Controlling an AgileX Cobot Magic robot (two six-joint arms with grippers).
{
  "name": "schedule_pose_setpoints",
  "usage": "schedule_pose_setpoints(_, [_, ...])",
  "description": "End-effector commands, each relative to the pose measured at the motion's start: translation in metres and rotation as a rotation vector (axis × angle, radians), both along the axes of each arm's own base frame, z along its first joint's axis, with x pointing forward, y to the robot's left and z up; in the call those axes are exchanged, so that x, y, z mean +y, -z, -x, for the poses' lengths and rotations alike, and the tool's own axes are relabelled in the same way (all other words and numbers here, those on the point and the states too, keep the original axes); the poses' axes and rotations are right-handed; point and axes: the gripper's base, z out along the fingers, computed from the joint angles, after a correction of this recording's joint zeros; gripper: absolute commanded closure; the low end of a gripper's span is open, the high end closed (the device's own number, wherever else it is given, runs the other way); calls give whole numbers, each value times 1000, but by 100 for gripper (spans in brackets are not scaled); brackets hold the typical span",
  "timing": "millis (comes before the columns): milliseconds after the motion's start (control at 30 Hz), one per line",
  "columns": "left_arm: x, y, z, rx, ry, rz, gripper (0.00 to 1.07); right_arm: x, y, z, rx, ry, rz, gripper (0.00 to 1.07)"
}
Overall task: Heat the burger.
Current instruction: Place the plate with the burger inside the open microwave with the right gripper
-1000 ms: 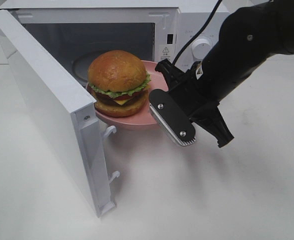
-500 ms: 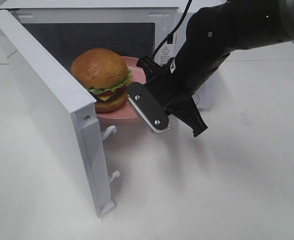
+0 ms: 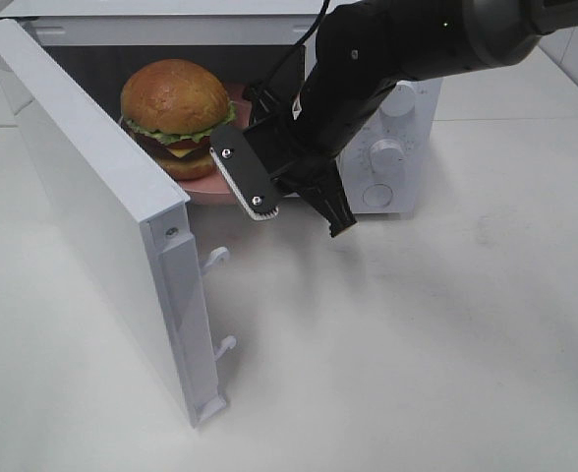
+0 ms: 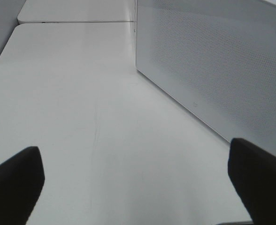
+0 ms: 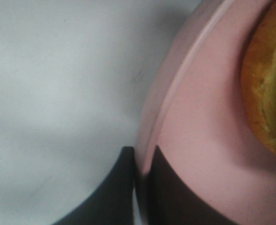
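Note:
The burger [image 3: 176, 106], with a golden-brown bun, green lettuce and a dark patty, sits on a round pink plate [image 3: 202, 187] held at the mouth of the open microwave [image 3: 392, 147]. My right gripper [image 3: 238, 179] is shut on the plate's near rim, with the black arm reaching in from the right. In the right wrist view the two dark fingers [image 5: 124, 187] pinch the pink rim [image 5: 194, 140], and the edge of the bun [image 5: 269, 93] shows beyond them. My left gripper [image 4: 138, 187] is open with nothing between its fingers, low over the table beside the door's outer face [image 4: 213, 70].
The microwave's white door [image 3: 92, 187] swings out to the left and toward the front. Two knobs [image 3: 387, 157] sit on the panel at the right of the cavity. The white tabletop [image 3: 417, 354] spreads in front and to the right.
My right gripper has carried the plate and burger up and to the left, from in front of the microwave into its opening. The left gripper has stayed open.

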Motion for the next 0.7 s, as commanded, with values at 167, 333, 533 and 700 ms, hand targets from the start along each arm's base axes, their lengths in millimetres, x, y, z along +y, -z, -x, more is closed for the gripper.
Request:
schedule_pose_setpoints(167, [-1,-1,2,-25,0,5,7,0,-8,-20,-37,84,-28,107])
schedule_pose_setpoints(333, [-1,-1,2,-25,0,5,7,7,-5,-33,-36,123,-36,107])
schedule_pose_setpoints(533, [-1,-1,2,-25,0,5,7,12,-1,-41,-18,148,-31,107])
schedule_pose_setpoints(700, [-1,-1,2,-25,0,5,7,19,4,-50,-4,171,-32,107])
